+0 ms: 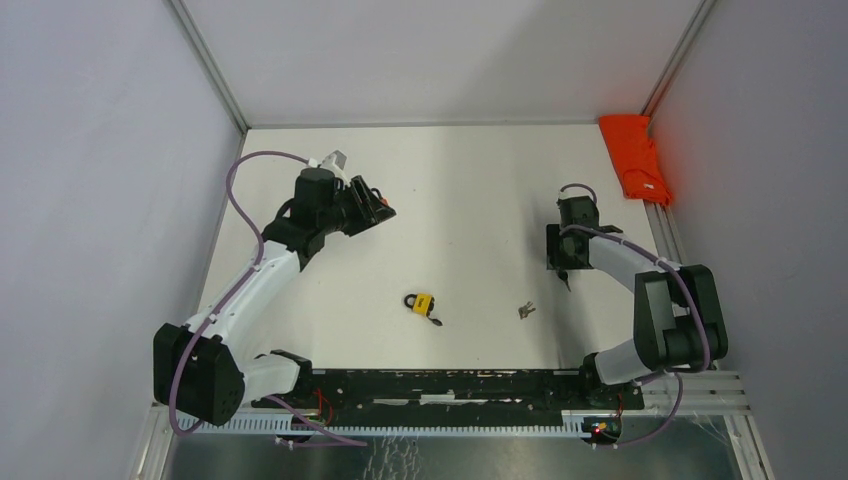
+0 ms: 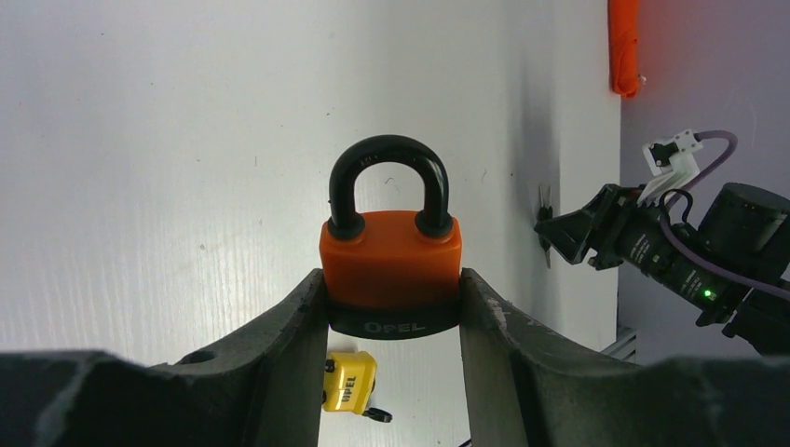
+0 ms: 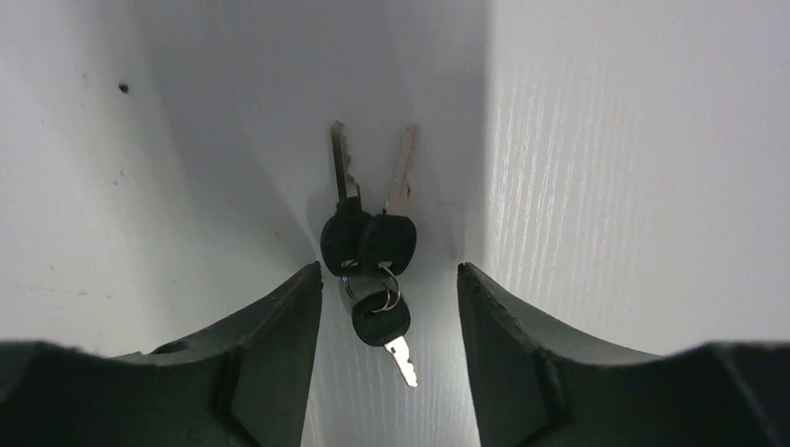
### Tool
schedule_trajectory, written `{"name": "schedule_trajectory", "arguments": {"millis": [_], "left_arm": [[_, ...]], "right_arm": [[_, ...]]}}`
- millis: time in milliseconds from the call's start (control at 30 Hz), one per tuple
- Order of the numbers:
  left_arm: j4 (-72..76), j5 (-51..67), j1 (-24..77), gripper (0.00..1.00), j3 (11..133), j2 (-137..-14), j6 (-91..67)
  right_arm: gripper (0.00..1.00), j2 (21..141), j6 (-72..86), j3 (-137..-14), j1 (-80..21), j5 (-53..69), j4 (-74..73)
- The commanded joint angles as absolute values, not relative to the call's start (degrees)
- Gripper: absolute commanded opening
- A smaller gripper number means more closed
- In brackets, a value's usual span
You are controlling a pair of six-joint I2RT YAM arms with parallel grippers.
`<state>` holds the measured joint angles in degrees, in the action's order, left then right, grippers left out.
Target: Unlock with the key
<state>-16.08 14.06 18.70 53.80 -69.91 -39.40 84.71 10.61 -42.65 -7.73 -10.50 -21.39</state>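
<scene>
1. White panels (image 1: 420, 60) are seen walling in a pale table (image 1: 470, 200); an orange cloth (image 1: 635, 160) is bunched at its far right corner.
2. An orange padlock (image 2: 391, 265) is clamped by its body in the left gripper (image 1: 378, 207) and held above the table, with the shackle closed and pointing away from the wrist.
3. The right gripper (image 3: 389, 270) is spread wide and empty. The key bunch (image 3: 368, 237) is seen on the table just ahead of its fingers, untouched.
4. A yellow padlock (image 1: 422, 303) is seen lying near the middle of the table, apart from the keys.
5. The keys are judged light, thin and stiff. Because they lie flat on the surface, they are likely to slide when nudged. The black heads, thicker than the blades, are judged the best place to be pinched.
6. The orange padlock is judged heavy and rigid, with a smooth casing, so a square grip across its body is called for. Whether its keyhole can be reached cannot be told.
</scene>
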Motion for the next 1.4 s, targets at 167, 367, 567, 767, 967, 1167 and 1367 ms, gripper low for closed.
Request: {"name": "schedule_trajectory", "arguments": {"millis": [167,367,567,767,967,1167,1367], "left_arm": [[-11.38,16.21,18.40,0.02,53.79,-68.90,-38.23],[-11.60,16.35,18.37,0.02,53.79,-68.81,-38.14],[-11.34,16.50,18.41,0.02,53.70,-69.17,-38.47],[-10.66,16.79,18.41,0.02,53.53,-69.42,-38.93],[-10.81,16.31,18.38,0.02,53.36,-69.47,-38.94],[-12.19,13.95,18.41,0.02,53.32,-67.96,-38.22],[-13.82,12.34,18.26,0.02,53.80,-67.11,-36.97]], "right_arm": [[0.26,89.26,10.34,-41.72,-6.51,-8.51,-18.18],[0.10,89.11,11.31,-40.78,-6.40,-6.85,-17.50],[0.00,84.78,11.11,-42.16,-6.52,-1.88,-18.28],[0.00,81.92,6.82,-44.63,-11.75,5.77,-18.71],[0.00,87.23,1.50,-51.82,-21.61,7.40,-20.45],[0.00,95.23,-2.55,-58.52,-26.71,13.52,-18.58],[0.17,101.42,-2.26,-60.20,-28.34,8.86,-21.37]]}}
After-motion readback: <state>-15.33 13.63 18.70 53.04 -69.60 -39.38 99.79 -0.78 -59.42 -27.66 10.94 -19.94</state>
